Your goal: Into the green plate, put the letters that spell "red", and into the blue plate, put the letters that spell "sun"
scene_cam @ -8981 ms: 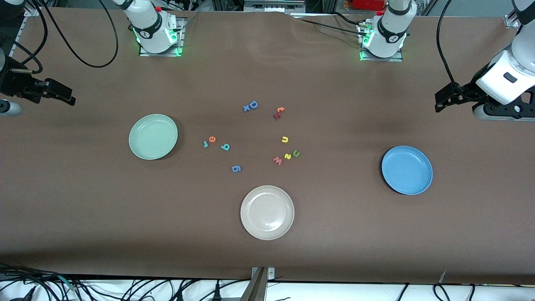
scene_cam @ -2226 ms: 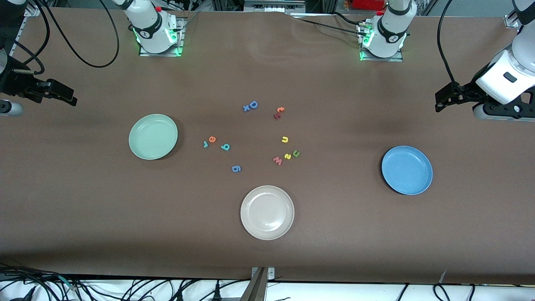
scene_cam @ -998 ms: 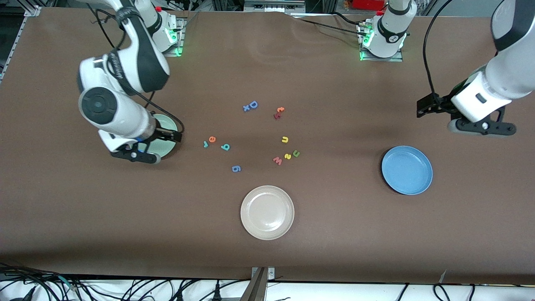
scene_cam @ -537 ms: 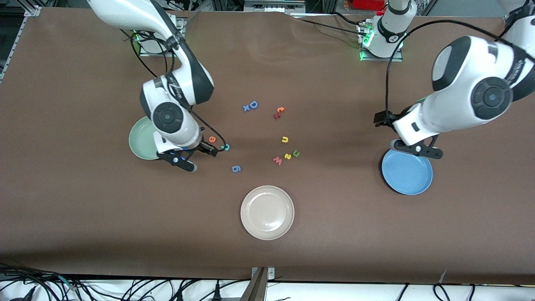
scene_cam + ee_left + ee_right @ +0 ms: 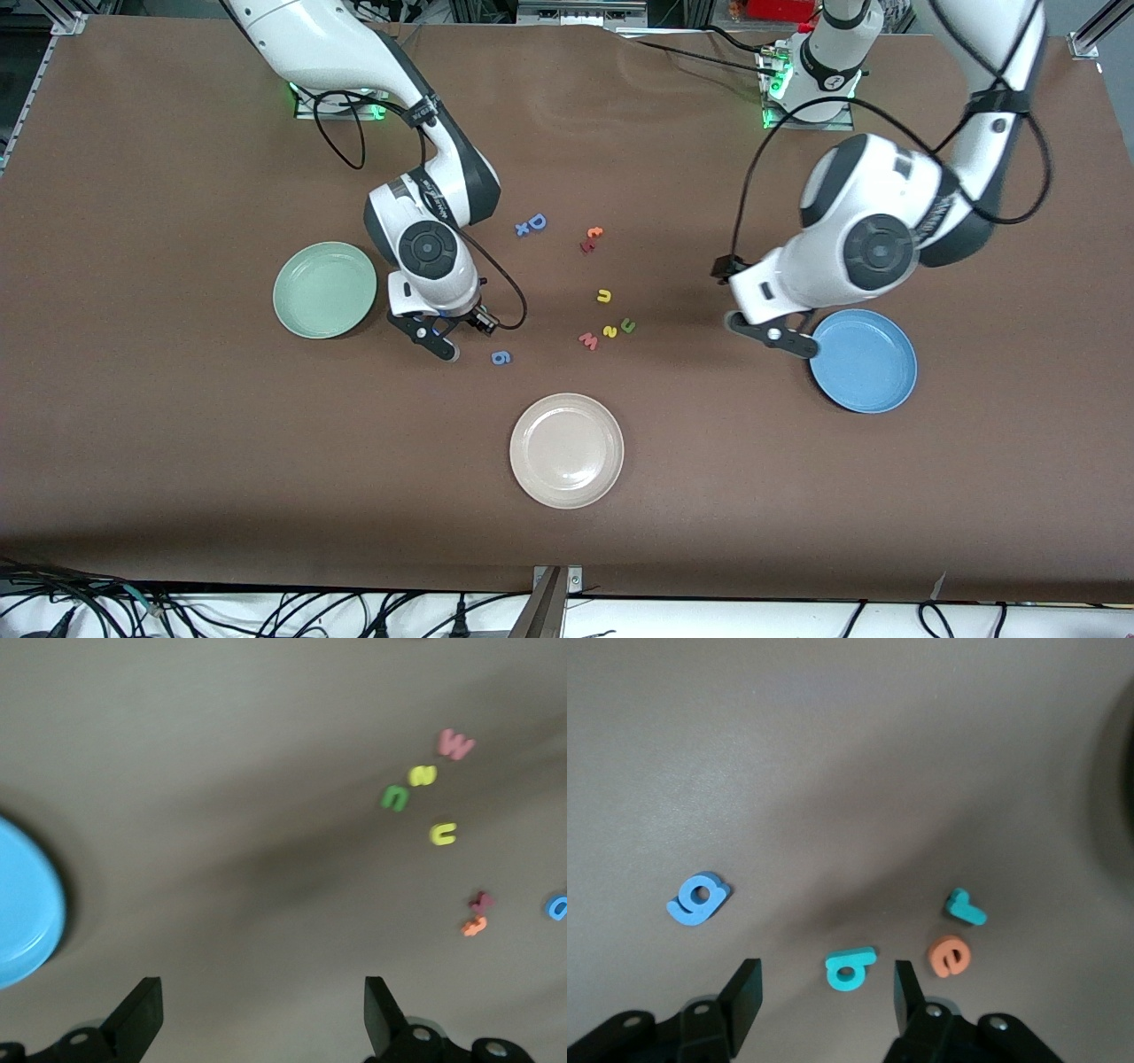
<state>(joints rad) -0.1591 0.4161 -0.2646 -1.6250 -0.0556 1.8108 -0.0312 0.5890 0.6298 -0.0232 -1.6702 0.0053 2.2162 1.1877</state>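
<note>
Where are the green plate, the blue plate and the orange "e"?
green plate (image 5: 301, 310): front view, bare inner floor.
blue plate (image 5: 864, 361): front view, bare centre.
orange "e" (image 5: 949, 955): right wrist view, letter's body.

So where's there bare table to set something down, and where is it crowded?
Bare stretches: nearer the camera on either side of the beige plate, and between the n and the blue plate, under the left gripper. Crowded: mid-table letters, where the right gripper hovers over the teal b.

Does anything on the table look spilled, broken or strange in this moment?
Nothing stands out. The letters lie loose and flat on the table, none in the green plate or the blue plate.
</note>
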